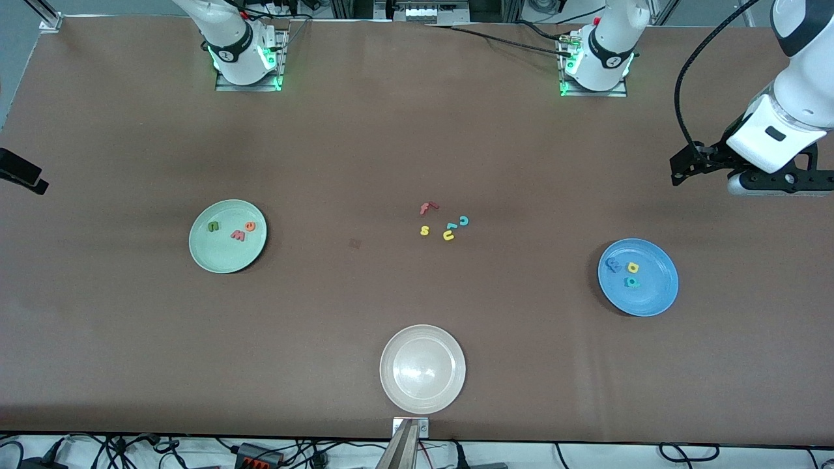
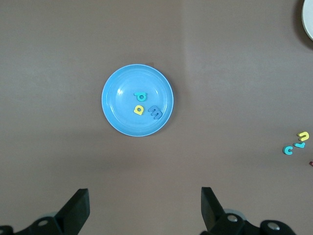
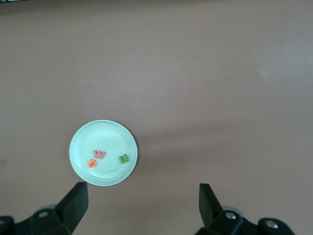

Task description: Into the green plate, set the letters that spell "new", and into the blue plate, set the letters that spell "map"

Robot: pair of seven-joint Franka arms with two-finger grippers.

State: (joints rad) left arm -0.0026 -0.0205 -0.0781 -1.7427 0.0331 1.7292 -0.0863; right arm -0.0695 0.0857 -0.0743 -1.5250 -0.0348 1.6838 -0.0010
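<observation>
A: How many plates are on the tabletop (image 1: 130, 130)?

B: Three. The green plate (image 1: 208, 257) lies toward the right arm's end, the blue plate (image 1: 655, 296) toward the left arm's end, and a beige plate (image 1: 391, 384) sits near the tabletop's edge closest to the front camera.

A: And the letters?

B: Three in green: dark green n (image 1: 213, 226), orange e (image 1: 250, 226), salmon w (image 1: 238, 235), strung in a row running along the table's length. Three in blue: blue m (image 1: 613, 264), yellow a (image 1: 632, 267), teal p (image 1: 632, 282), bunched together. Five loose letters (image 1: 445, 221) sit mid-table.

A: The claws?

B: The left gripper (image 2: 144, 208) hangs released, fingers spread, over bare tabletop near the blue plate. The right gripper (image 3: 142, 208) hangs likewise released, close to the green plate, holding nothing.
</observation>
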